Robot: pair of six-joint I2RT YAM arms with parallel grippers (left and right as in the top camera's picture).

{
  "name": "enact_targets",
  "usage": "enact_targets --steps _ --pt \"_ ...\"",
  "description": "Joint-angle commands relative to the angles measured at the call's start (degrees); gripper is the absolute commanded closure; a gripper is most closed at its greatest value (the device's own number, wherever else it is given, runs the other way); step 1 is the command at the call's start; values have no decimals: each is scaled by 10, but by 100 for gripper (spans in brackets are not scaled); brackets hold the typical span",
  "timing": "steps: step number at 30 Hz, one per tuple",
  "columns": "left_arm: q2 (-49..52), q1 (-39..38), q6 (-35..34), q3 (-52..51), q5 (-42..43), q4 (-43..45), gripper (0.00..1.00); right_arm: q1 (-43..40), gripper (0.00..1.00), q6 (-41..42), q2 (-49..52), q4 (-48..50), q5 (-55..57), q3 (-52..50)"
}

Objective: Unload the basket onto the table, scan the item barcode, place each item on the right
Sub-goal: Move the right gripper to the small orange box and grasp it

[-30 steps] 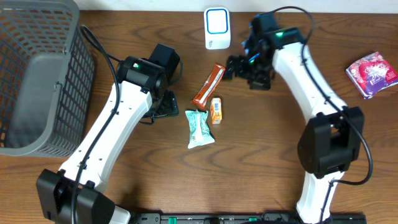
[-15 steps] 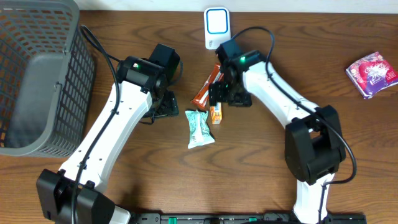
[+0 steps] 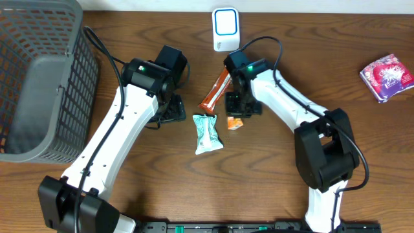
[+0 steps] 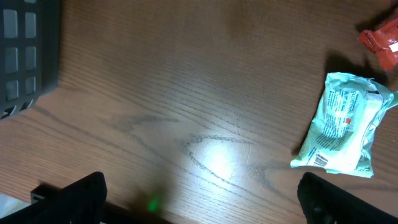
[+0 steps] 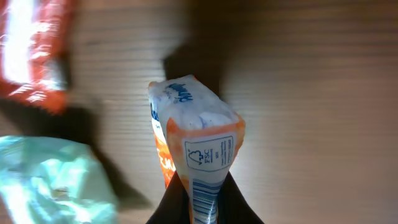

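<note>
As I look down from above, the biggest thing I see is the brown wood table (image 3: 259, 188). It fills almost the whole picture, with a thin pale strip along its far edge. A big grey basket (image 3: 39, 84) with little holes in its walls stands in the far left corner.

The left arm (image 3: 110, 142) reaches in from the near edge, and the right arm (image 3: 284, 97) bends in from the other side. The left gripper (image 3: 169, 111) hangs over bare wood. Its two fingers (image 4: 74, 199) are spread wide apart with nothing between them. The right gripper (image 5: 200, 202) is pinched tight on the small orange packet (image 5: 194, 134).

A white scanner (image 3: 226, 29) with a blue square stands at the far edge. A purple packet (image 3: 386, 76) lies way off to the right, well apart from all the rest. A green packet (image 3: 207, 134) lies near the middle. A long red bar (image 3: 215, 90) lies tilted just behind it, between the two grippers.

The small orange packet is the littlest thing. From above, it sits just below the right gripper and just right of the green packet. In the right wrist view, it sticks out from between the dark fingers. Its white end with blue code stripes is down by the fingertips. I cannot tell if it rests on the wood or hangs a bit above it.
</note>
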Motion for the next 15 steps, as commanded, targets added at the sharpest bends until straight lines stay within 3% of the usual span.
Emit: enact_targets --steps 1,6,12,15 --pt "4 0 -7 1 -9 -4 2 -22 99 6 -8 -44 140 57" --pt "4 0 -7 1 -9 -4 2 -21 99 85 -8 -98 329 90" --pt "4 0 -7 1 -9 -4 2 -19 99 94 1 -28 392 47" --pt "4 0 -7 1 -9 -4 2 -14 97 94 7 5 373 16"
